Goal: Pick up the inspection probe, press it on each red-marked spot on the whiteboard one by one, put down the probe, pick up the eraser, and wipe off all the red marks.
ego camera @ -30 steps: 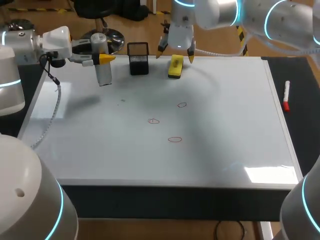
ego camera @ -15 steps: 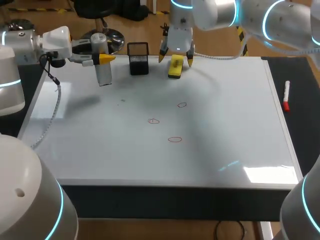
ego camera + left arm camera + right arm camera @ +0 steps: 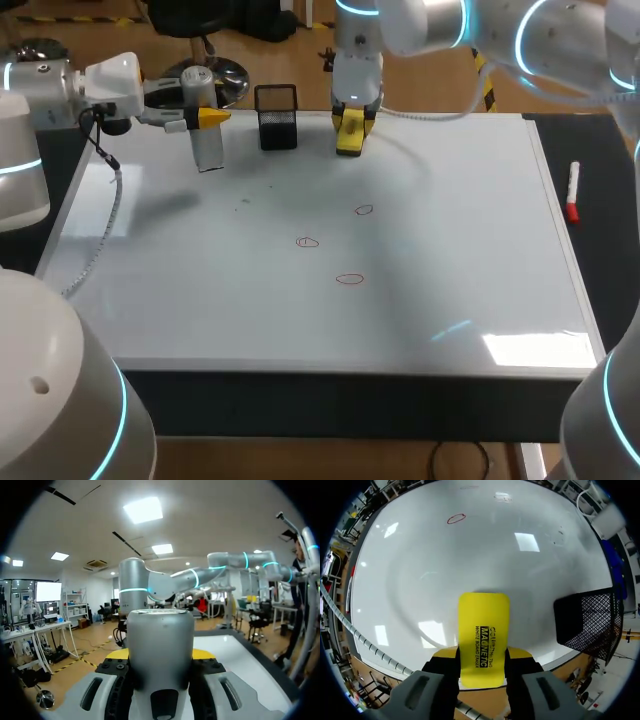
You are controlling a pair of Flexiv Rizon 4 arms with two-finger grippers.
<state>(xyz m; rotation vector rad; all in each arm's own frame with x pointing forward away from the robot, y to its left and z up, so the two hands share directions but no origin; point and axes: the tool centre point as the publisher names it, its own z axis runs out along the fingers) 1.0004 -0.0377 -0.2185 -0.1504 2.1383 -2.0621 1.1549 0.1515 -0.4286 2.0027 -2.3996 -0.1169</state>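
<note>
Head view: right end effector grasps the eraser; pickup underway. Next, lift it toward red marks at six o'clock.

The mesh basket stands near the eraser; bare whiteboard lies between the eraser and the red marks.

"How many red marks were on the one whiteboard?"

"Three, I counted."

"And the rest?"

"One yellow eraser, one grey probe, one black mesh holder, and one marker pen beside the board."
</note>
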